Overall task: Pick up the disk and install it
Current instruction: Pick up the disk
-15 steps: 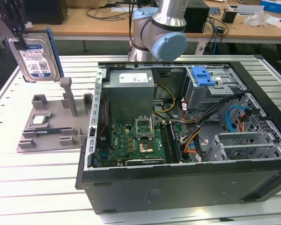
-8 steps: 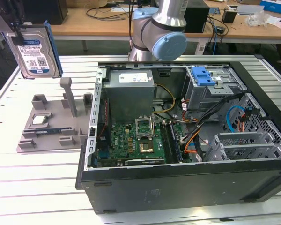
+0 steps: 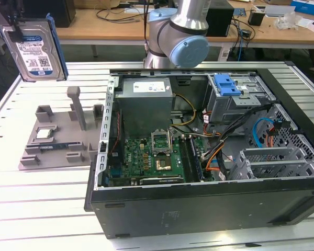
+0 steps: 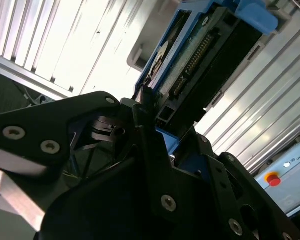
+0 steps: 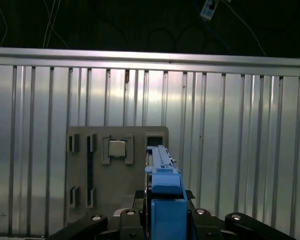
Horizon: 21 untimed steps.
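Gripper (image 5: 167,218): pressed together on the disk; its black fingers (image 4: 145,131) pinch one short end, and in both wrist views the blue frame sits tight between them with no gap showing.
Disk (image 3: 34,49): off the desk, hanging upright in the air above the far corner at the exterior view's left. The label side faces the exterior camera, and the blue caddy frame runs along its long edges.
Disk underside: in the second wrist view the circuit-board face and a row of connector pins show, running away from the fingers.
Below the disk: in the first wrist view the grey holder plate (image 3: 52,144) lies straight beneath, well apart from the disk's lower end.
Holder plate: flat on the desk near its edge at the exterior view's left. A square processor chip (image 5: 116,148) sits in one recess and an upright grey post (image 3: 77,107) stands beside the slots.
Computer case (image 3: 199,209): lying open side up, taking the desk from its middle to the edge at the exterior view's right.
Drive cage (image 3: 243,102): in the case's far corner at the exterior view's right, with a blue latch (image 3: 227,83) on top.
Arm (image 3: 180,31): rises behind the case's far wall.
Edges: the holder plate reaches right up to the case's metal side wall.
Open room: bare ribbed desk (image 3: 42,209) along the near edge in front of the holder plate.
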Available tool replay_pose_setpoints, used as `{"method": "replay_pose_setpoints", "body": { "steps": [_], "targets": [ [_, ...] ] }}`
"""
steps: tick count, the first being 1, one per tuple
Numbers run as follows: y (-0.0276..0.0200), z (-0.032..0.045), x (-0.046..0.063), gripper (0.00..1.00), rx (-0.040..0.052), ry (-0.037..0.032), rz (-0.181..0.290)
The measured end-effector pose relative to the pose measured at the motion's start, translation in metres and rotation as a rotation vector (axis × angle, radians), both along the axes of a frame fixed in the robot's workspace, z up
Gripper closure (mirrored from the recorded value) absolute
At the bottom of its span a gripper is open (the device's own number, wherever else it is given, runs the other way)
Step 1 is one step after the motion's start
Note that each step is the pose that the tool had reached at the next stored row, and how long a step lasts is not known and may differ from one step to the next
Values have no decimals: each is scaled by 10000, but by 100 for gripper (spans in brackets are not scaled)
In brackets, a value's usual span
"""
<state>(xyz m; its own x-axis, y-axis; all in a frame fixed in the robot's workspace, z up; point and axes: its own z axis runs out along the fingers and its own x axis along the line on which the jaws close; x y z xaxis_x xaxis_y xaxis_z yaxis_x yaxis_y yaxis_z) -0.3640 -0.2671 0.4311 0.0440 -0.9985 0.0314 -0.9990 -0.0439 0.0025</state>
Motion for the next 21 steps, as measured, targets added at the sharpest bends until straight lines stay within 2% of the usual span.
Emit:
{"method": "replay_pose_setpoints", "body": {
  "steps": [7, 11, 15, 21],
  "targets": [
    [0, 212, 0, 63, 0, 0, 1],
    [0, 282, 0, 63, 0, 1, 0],
    [0, 398, 0, 63, 1, 0, 0],
    [0, 513, 0, 63, 1, 1, 0]
  ]
}}
